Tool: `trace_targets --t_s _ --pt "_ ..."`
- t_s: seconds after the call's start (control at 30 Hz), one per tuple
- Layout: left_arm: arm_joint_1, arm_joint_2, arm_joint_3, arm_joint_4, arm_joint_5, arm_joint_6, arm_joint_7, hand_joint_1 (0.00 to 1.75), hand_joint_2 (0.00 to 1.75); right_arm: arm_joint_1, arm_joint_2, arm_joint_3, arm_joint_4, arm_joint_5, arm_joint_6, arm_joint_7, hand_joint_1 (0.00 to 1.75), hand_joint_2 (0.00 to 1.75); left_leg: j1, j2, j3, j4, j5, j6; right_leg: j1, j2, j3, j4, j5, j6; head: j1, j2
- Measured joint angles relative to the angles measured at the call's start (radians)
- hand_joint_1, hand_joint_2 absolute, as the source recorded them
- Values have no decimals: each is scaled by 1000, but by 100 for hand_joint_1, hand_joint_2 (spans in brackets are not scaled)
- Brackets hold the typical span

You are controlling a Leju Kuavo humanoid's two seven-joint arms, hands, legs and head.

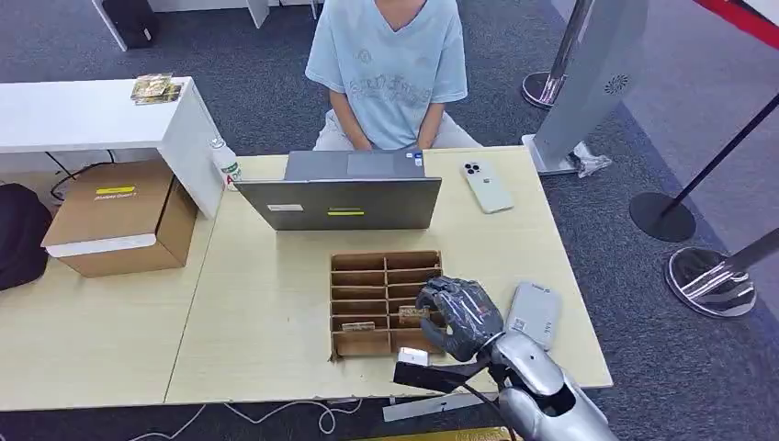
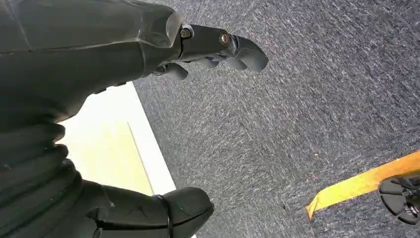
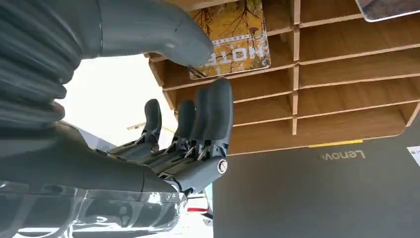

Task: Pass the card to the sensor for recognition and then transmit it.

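Right wrist view: right robot hand [image 3: 188,144], fingers apart and empty, nears a thin, stiff, light, likely slippery card [image 3: 233,42] best pinched by its exposed edge.

Right hand [image 3: 163,144] fills the left of the frame: ribbed grey cover at the left edge, thick thumb [image 3: 153,29] across the upper left, darker fingers [image 3: 218,119] upright at centre, apart, nothing in them. Thumb tip sits at the edge of an orange card [image 3: 235,34] printed with bare trees, lying in a wooden divider tray [image 3: 346,84]. Dark Lenovo laptop lid [image 3: 317,193] lower right. Pale surface [image 3: 116,94] between thumb and fingers.
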State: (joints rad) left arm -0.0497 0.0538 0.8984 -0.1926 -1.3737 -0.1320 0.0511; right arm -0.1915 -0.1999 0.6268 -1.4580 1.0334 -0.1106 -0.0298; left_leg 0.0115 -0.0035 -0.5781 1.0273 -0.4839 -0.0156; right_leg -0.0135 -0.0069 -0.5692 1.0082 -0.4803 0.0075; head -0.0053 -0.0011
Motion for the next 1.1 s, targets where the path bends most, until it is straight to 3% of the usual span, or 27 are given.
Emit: trace_targets --t_s 0.07,0.3,0.77,0.8,1.1 --pt "0 0 0 0 0 0 0 0 175 -1 0 2 3 0 0 0 112 175 0 0 0 0 0 0 0 0 0 0 0 0 0 0" --pt "0 -1 0 0 0 0 -1 0 175 -8 8 6 17 1 3 -2 96 175 0 0 0 0 0 0 0 0 0 0 0 0 0 0" --pt "0 -1 1 0 -3 0 -2 0 175 -13 26 12 25 18 7 -2 108 175 0 0 0 0 0 0 0 0 0 0 0 0 0 0" --pt "0 -1 1 0 -4 0 -2 0 175 -14 27 12 25 19 8 -2 96 175 0 0 0 0 0 0 0 0 0 0 0 0 0 0" --pt "0 -1 2 0 -6 0 -3 0 175 -17 37 16 34 33 21 -2 87 175 0 0 0 0 0 0 0 0 0 0 0 0 0 0"
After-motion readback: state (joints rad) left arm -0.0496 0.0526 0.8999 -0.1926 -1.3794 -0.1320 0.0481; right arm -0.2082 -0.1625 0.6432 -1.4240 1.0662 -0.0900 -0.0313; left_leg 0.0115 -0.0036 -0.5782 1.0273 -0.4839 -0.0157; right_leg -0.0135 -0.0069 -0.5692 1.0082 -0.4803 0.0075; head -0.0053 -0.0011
